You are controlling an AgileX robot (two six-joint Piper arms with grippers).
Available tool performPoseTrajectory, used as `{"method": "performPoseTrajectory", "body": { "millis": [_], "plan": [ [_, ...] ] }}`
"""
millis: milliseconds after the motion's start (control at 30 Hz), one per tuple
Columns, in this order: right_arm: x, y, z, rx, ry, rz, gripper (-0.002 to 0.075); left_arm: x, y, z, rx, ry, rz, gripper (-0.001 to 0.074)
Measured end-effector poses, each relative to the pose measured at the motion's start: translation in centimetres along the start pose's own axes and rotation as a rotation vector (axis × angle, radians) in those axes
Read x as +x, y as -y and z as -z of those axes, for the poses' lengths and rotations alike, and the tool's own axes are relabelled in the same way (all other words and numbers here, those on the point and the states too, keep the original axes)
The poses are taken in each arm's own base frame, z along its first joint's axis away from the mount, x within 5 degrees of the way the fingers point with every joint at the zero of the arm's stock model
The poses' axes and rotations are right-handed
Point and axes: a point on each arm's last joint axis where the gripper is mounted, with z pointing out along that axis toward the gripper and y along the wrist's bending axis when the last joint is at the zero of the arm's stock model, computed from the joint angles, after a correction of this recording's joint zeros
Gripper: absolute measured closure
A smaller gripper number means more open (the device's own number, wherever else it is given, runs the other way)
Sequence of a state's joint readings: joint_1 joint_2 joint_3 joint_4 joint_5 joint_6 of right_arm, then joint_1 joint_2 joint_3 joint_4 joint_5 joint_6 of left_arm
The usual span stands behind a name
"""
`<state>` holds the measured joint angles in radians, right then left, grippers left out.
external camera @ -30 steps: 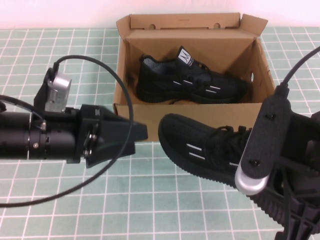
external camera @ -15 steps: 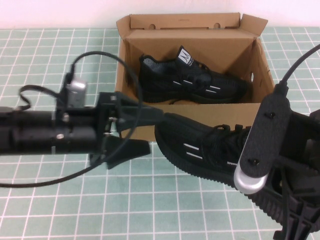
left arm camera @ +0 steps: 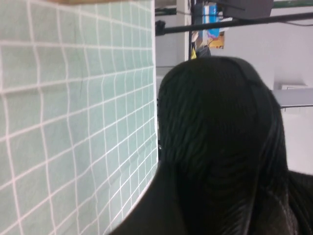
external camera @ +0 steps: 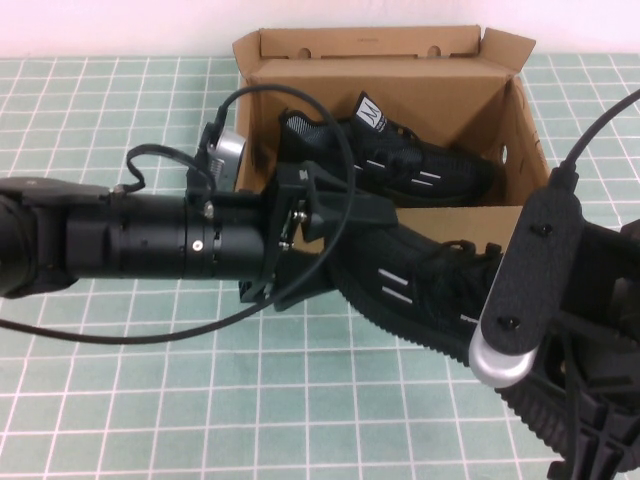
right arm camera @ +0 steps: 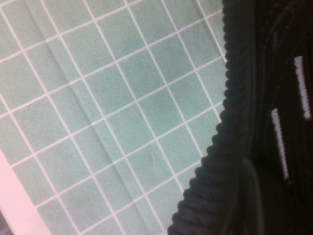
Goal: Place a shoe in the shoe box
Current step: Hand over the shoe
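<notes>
Handover stage — left gripper, spread wide around the toe of the shoe, must clamp; right gripper, clenched on its heel, holds it before the shoe box.

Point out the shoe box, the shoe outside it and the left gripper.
shoe box (external camera: 525,140): high view, right side wall.
shoe (external camera: 425,290): high view, side with white dashes.
left gripper (external camera: 350,240): high view, open around the shoe's toe.

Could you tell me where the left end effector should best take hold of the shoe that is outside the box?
Grip the shoe at its toe, coming from the robot's left: the toe points that way, and the open left end effector already straddles it. The shut right end effector holds the heel.
</notes>
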<state>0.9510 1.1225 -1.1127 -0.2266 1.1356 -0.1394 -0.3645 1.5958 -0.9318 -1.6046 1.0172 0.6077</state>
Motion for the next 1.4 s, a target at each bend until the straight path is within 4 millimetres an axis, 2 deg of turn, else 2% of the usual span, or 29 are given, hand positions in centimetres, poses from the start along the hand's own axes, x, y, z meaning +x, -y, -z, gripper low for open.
{"method": "performPoseTrajectory", "body": {
  "millis": [33, 100, 167, 200, 233, 567, 633, 733, 900, 967, 1133, 1400],
  "plan": [
    [0.0, 0.0, 0.0, 0.000, 0.000, 0.000, 0.0726, -0.1, 0.1, 0.0, 0.002, 0.006, -0.001, 0.0111],
    [0.0, 0.0, 0.0, 0.000, 0.000, 0.000, 0.0726, -0.3, 0.1, 0.0, -0.004, 0.016, -0.003, 0.0245],
    [0.0, 0.0, 0.0, 0.000, 0.000, 0.000, 0.0726, -0.4, 0.0, -0.1, -0.014, 0.029, -0.023, 0.0473],
    [0.0, 0.0, 0.0, 0.000, 0.000, 0.000, 0.0726, -0.4, -0.1, -0.1, -0.019, 0.032, -0.039, 0.0556],
    [0.0, 0.0, 0.0, 0.000, 0.000, -0.001, 0.0726, -0.4, -0.1, -0.1, -0.022, 0.033, -0.052, 0.0591],
    [0.0, 0.0, 0.0, 0.000, 0.000, -0.039, 0.0724, -0.5, -0.1, 0.0, -0.022, 0.035, -0.068, 0.0587],
    [0.0, 0.0, 0.0, 0.000, 0.000, -0.057, 0.0696, -0.5, -0.1, 0.0, -0.022, 0.035, -0.068, 0.0587],
    [0.0, 0.0, 0.0, 0.000, 0.003, -0.088, 0.0578, -0.5, 0.0, -0.1, -0.018, 0.037, -0.069, 0.0588],
    [-0.1, 0.1, 0.0, 0.005, 0.012, -0.178, 0.0218, -0.5, 0.0, -0.1, -0.020, 0.036, -0.095, 0.0588],
    [0.1, 0.1, 0.2, 0.005, 0.006, -0.203, 0.0127, -0.5, 0.0, -0.1, -0.022, 0.035, -0.098, 0.0588],
    [1.2, 0.1, 1.9, 0.009, 0.023, -0.271, 0.0069, -0.5, 0.0, -0.1, -0.016, 0.038, -0.104, 0.0588],
    [3.8, 0.5, 7.6, 0.001, 0.248, -0.514, 0.0060, -0.5, 0.1, -0.1, -0.005, 0.047, -0.131, 0.0588]
  ]
}}
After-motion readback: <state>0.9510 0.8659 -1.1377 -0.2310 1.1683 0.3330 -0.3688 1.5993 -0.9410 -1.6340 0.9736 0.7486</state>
